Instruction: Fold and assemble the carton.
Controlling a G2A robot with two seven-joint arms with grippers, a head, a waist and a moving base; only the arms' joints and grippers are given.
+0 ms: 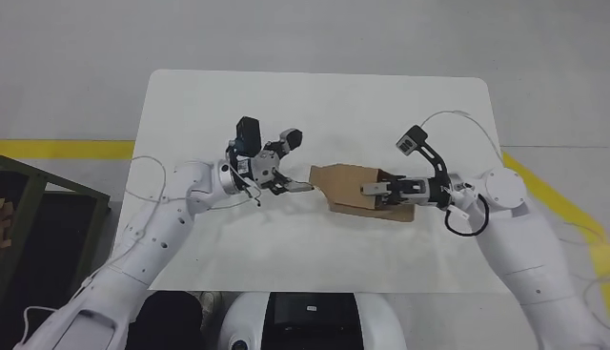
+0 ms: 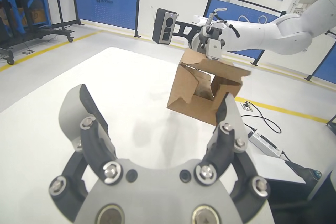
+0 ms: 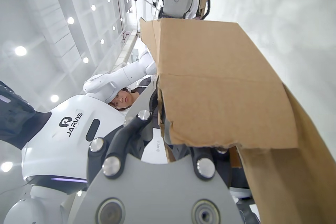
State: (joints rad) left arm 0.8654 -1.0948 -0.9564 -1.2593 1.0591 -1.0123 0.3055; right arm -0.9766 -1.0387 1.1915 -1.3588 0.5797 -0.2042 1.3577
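Carton: a brown cardboard carton (image 1: 348, 186) (image 2: 204, 88) (image 3: 223, 93) is held on its side just right of the table's middle. Its open end is turned toward the left gripper, and its flaps are partly folded inward.
Right gripper: the right gripper (image 1: 374, 190) (image 2: 212, 53) is clamped on the carton's upper panel, at the end away from the left gripper.
Left gripper: the left gripper (image 1: 295, 162) (image 2: 155, 93) is held just beside the open end with its jaws spread wide and nothing between them. One fingertip (image 2: 227, 101) is seen at the carton's lower corner; contact cannot be told.
Table: the white table (image 1: 191, 112) is seen beneath both arms.
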